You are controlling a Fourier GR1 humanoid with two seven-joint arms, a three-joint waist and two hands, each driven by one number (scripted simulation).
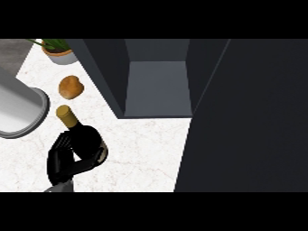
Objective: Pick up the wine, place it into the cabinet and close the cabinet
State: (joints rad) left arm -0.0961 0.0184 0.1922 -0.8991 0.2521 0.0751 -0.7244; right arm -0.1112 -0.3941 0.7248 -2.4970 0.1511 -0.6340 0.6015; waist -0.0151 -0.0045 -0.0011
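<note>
Dark wine bottle (81,135) with gold-capped neck, tilted, held in curled fingers of left hand (64,163) above white marble table (143,149). Pick-up step apparently done; next, likely carrying up and right of hand into open dark cabinet (157,85). Beyond hand: orange-brown lump (71,87), potted plant (58,50). Left of hand: large grey cylinder (9,106).
</note>
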